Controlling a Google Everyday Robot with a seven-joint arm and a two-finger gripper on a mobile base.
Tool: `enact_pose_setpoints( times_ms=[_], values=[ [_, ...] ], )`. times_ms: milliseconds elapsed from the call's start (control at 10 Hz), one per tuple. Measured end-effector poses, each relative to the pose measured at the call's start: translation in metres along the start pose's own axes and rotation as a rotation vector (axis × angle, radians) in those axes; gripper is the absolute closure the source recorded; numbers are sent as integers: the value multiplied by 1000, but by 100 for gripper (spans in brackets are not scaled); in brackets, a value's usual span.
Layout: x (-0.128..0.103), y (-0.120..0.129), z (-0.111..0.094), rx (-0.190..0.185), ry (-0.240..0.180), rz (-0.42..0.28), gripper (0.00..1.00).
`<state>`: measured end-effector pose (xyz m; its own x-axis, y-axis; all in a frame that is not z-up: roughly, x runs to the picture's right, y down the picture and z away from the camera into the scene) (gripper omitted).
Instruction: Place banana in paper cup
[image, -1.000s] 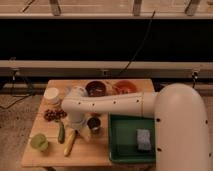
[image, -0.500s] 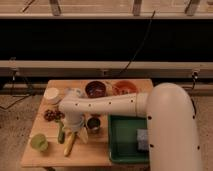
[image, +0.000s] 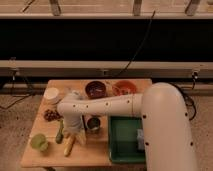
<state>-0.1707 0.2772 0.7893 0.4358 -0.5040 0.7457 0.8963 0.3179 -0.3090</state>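
The banana (image: 69, 145) lies on the wooden table (image: 95, 154) near the front left, its long axis running front to back. The dark green cucumber (image: 60, 132) lies just left of it. The paper cup (image: 51, 95) stands upright at the table's back left, white and wide. My white arm reaches in from the right, bends at a rounded wrist (image: 70, 108) and points down. My gripper (image: 76, 134) hangs right over the banana's far end, between the cucumber and the small metal cup (image: 93, 124). Its tips show below the arm.
A light green cup (image: 39, 143) stands at the front left. A bunch of dark grapes (image: 50, 115) lies below the paper cup. A dark bowl (image: 95, 89) and an orange bowl (image: 124, 88) stand at the back. A green tray (image: 120, 148) holds a grey item at the right.
The arm has swung lower and the gripper has come down closer to the banana's far end. The cucumber has shifted slightly; the other objects on the table have not moved.
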Motion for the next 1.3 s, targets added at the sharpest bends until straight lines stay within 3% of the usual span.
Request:
enact_pose_setpoints(
  times_ms=[300,600,900,1300],
  values=[
    [-1,5,0,-4,-3,2,74],
    [-9,7,-25,21,-9,-10,99],
    [-22,2,-61,63,-24,-47,100],
    [-4,-32,-93,103,-22,-84,100]
  ],
)
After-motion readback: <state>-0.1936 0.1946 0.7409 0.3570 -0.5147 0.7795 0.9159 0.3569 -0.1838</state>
